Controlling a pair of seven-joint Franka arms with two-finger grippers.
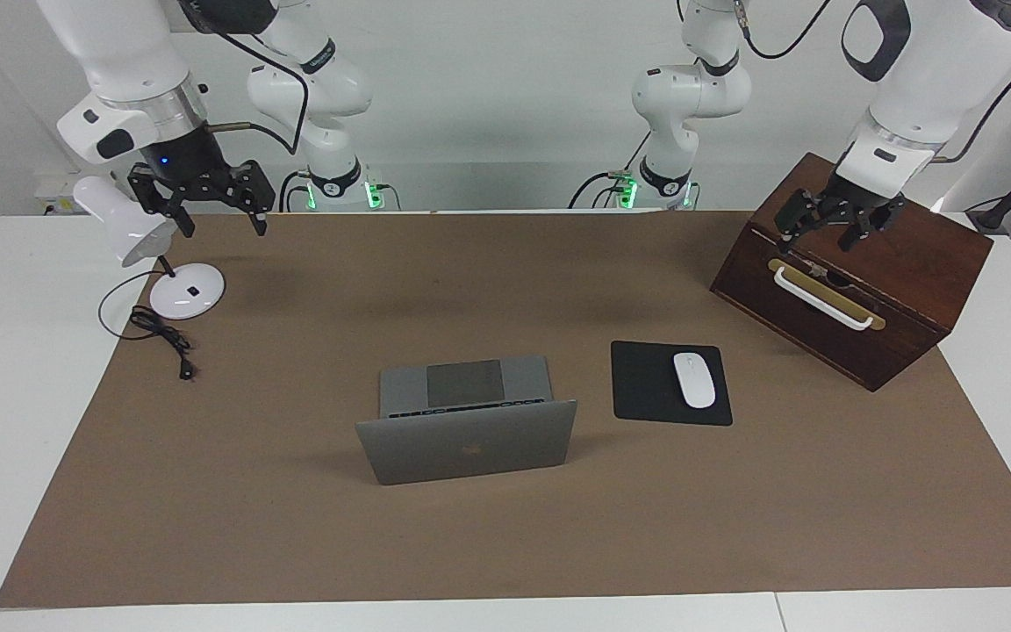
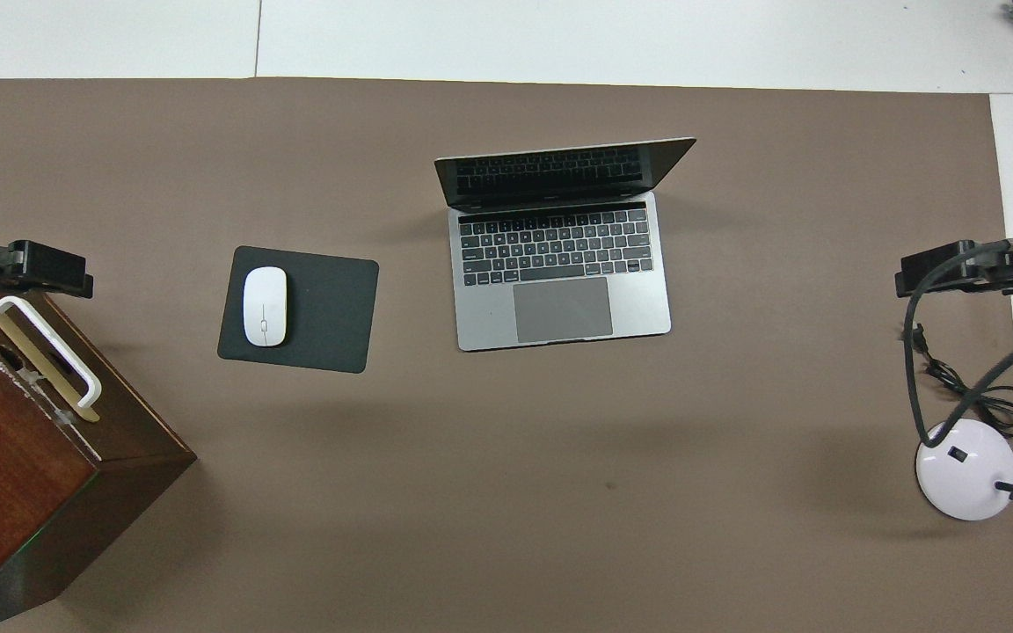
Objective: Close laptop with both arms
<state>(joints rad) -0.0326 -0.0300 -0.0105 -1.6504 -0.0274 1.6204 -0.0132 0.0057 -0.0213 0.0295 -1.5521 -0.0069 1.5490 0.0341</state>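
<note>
Figure: starting posture for a two-arm lid closure. The laptop (image 1: pixel 468 420) stands open near the middle of the brown mat (image 1: pixel 295 544), its lid (image 1: pixel 468 452) raised and leaning slightly away from the robots, keyboard deck (image 2: pixel 559 277) facing them. Beside it, toward the left arm's end of the table, lies a black mouse pad (image 1: pixel 641 386) carrying a white mouse (image 1: pixel 694 379).

The right gripper (image 1: pixel 203 197) hangs in the air over the mat's edge next to the desk lamp (image 1: pixel 181 294), fingers spread apart and holding nothing. The left gripper (image 1: pixel 835 224) hovers over the wooden box (image 1: pixel 856 281), above its white handle (image 1: pixel 821 298), likewise spread and empty. Both are well apart from the laptop.

The step in hand, as I judge it, is the approach. Done well, each gripper should travel inward and come over the lid's top edge, one toward each corner, so the push is even (a one-sided press would likely twist the hinge or slide the machine across the mat). Contact belongs on the lid's outer face, pressing toward the robots and down, slowly, easing off as the lid nears the deck.
</note>
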